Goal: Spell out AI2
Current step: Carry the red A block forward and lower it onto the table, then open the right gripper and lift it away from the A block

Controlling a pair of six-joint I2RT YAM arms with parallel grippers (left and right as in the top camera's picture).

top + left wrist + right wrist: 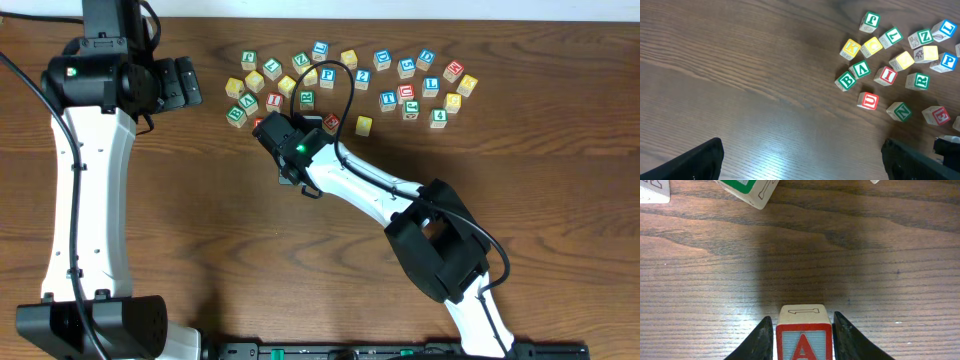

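While the right pincer [803,329], bottom centre of its wrist view, lets go of a red-lettered A block [804,342], the left pincer [802,161] hangs wide open over the desk [740,75].

Dark wood-grain table [200,220], with the letter blocks [388,99] scattered in a loose band toward its far side. One yellow block [364,125] sits just below the pack, and a red U [869,101] lies near a green N [899,111].

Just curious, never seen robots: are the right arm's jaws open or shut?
Part open: the jaws are coming off the A block.
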